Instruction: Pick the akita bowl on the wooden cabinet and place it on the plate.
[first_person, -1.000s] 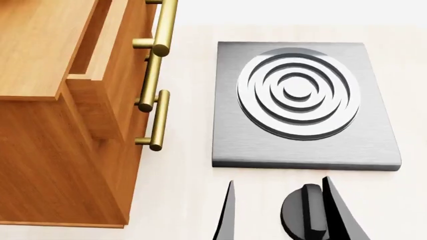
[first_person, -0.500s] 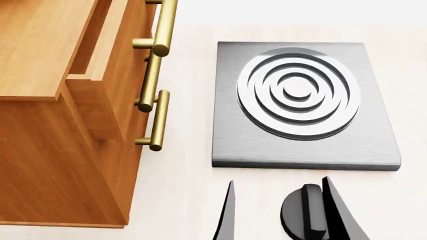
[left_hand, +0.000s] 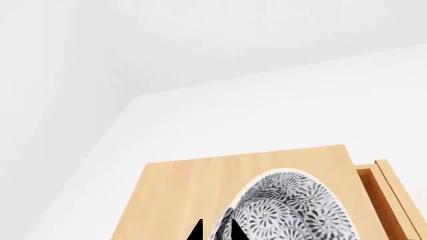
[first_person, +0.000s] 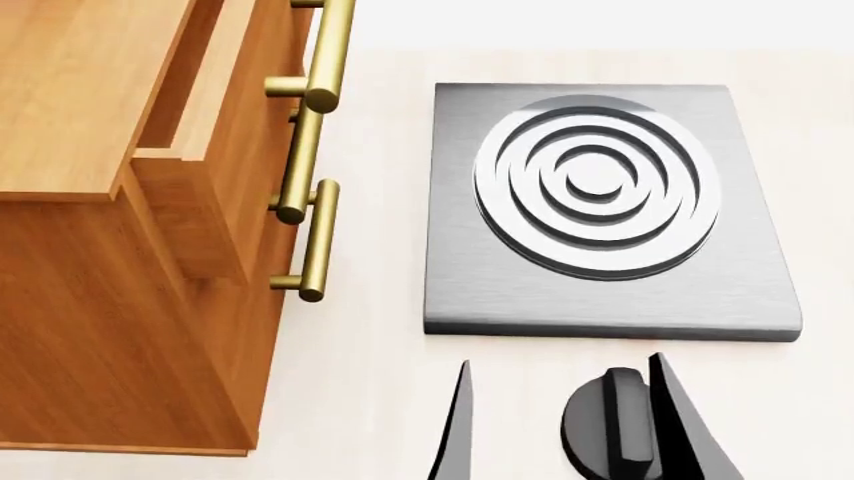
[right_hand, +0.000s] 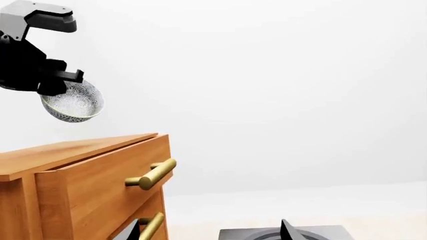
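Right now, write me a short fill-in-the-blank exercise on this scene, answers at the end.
1. The left gripper holds the patterned bowl in the air above the wooden ____.
2. The cabinet has bar handles coloured ____.
3. The top drawer of the cabinet stands slightly ____.
4. In the head view, the grey stove plate carries raised rings shaped like ____.

Missing words: cabinet; brass; open; circles
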